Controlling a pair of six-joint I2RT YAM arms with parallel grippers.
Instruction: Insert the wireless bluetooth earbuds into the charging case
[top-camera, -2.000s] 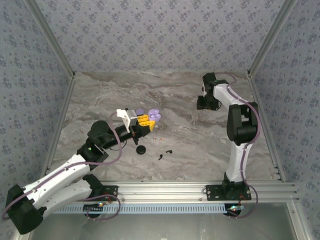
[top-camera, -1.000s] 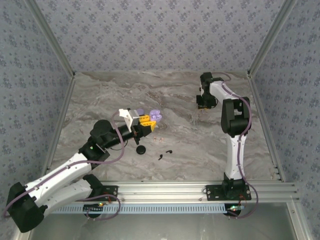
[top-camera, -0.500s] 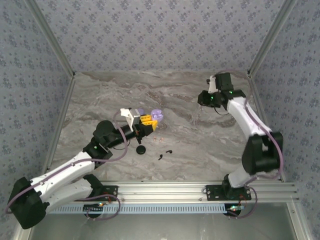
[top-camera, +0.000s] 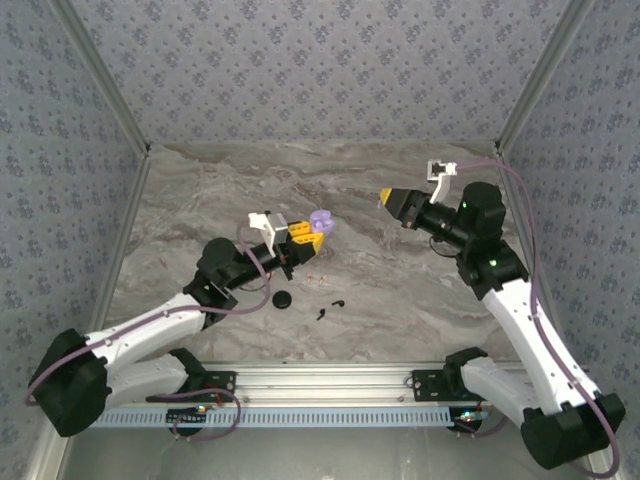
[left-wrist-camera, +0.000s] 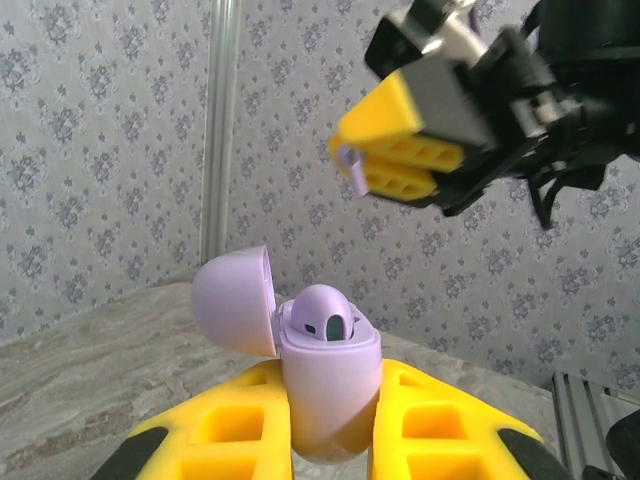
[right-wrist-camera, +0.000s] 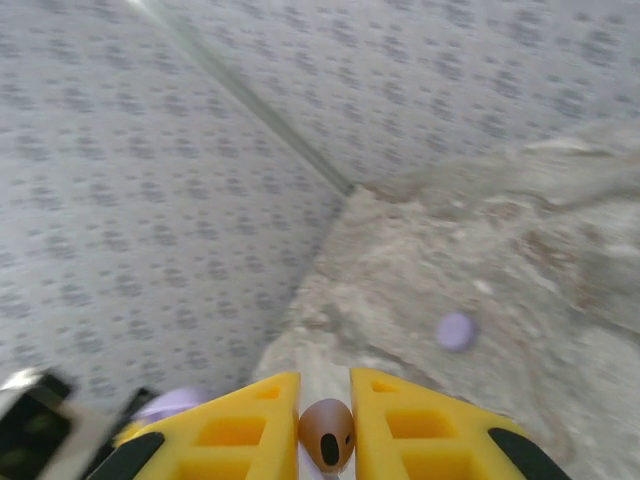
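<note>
Lying under everything is the grey marble desk (top-camera: 420, 290). The left claw (top-camera: 308, 233) is squeezed tight on the lilac charging case (top-camera: 321, 221) and holds it upright with the lid flipped open. One lilac bud (left-wrist-camera: 325, 318) sits in the case. The right claw (top-camera: 388, 199) is up in the air to the right of the case, near it but not touching, and is nipped shut on one tiny earbud (right-wrist-camera: 327, 432). On the desk in front of the left claw lie a black round disc (top-camera: 283, 299), two black earbuds (top-camera: 338, 301) and some pinkish earbuds (top-camera: 317, 274).
</note>
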